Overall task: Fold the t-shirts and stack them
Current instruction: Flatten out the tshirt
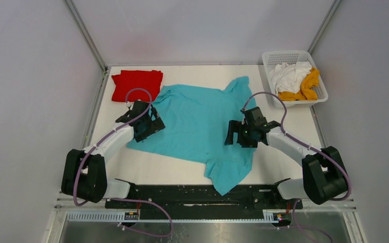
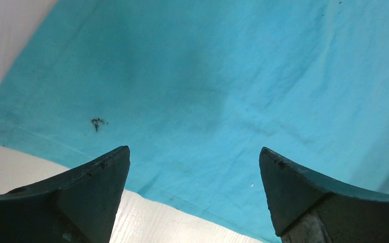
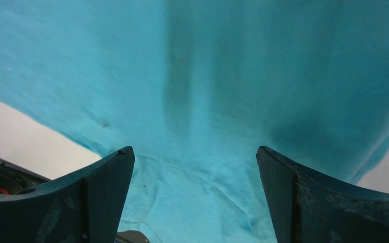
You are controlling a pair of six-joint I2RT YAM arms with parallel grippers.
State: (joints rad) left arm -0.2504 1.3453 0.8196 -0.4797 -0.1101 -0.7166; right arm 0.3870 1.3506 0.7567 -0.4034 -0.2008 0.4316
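Top cam: turquoise shirt (image 1: 202, 121) lies spread mostly flat across the middle of the table (image 1: 283, 126), front down or up I can't tell. One sleeve points to the far right, and a narrower part runs to the near edge and reaches the black base rail betw. the arms. Red shirt (image 1: 137, 85) sits folded at the far-left corner, just beside the turquoise one's far-left edge; touching or not, can't tell. Basket (image 1: 271, 58) stands at the far-right corner w/ the white shirt (image 1: 288, 76) and yellow shirt (image 1: 309, 86) bunched inside, yellow on the right side. My left gripper (image 1: 152, 121) hangs over the shirt's left edge, jaws spread wide, nothing betw. them. Left wrist cam confirms: gripper (image 2: 195, 152) apart, both fingers (image 2: 96, 187) clear of the cloth, hem running diagonally w/ bare table at lower left, and a small dark speck on the fabric. My right gripper (image 1: 231, 132) is over the shirt's right side, pointing in toward the middle, also wide apart and holding nothing. Right wrist cam: gripper (image 3: 195, 152) above lightly wrinkled turquoise fabric, w/ table showing at left and at the lower-right corner. Whether either set of tips touches the cloth, can't tell.
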